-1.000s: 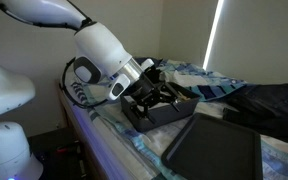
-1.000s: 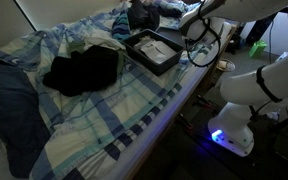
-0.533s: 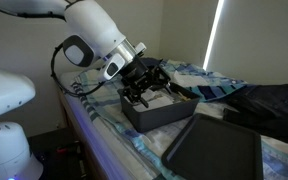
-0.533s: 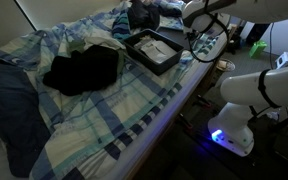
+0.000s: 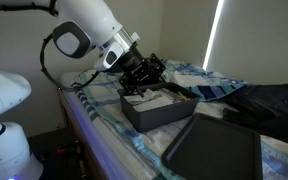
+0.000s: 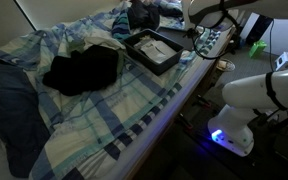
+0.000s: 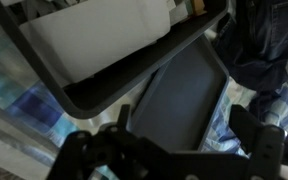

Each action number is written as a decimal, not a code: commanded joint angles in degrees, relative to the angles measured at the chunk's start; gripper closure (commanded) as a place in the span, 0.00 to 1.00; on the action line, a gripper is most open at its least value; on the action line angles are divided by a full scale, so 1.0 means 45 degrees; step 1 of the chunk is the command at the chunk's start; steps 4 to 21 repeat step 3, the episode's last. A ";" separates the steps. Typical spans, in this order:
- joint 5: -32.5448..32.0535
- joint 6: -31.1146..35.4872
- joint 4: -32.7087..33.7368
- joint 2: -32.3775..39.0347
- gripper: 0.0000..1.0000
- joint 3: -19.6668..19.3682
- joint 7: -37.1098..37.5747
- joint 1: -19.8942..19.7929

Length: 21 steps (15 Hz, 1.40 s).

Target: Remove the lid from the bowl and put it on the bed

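My pincer (image 5: 144,76) hangs wide open with nothing in it, just above the dark bowl (image 5: 156,108). The lid (image 5: 214,150) lies flat on the bed (image 5: 96,126), just beside the bowl, near and right of it

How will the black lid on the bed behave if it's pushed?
The lid looks thin and flat with a raised rim, so probably stiff and light. On the rumpled blanket it would likely drag rather than slide, and shouldn't roll.
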 commanded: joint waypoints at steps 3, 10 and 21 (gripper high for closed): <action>-0.1056 0.0266 -0.0127 0.0106 0.00 -0.0831 0.0729 0.0794; -0.1056 0.0266 -0.0127 0.0106 0.00 -0.0831 0.0729 0.0794; -0.1056 0.0266 -0.0127 0.0106 0.00 -0.0831 0.0729 0.0794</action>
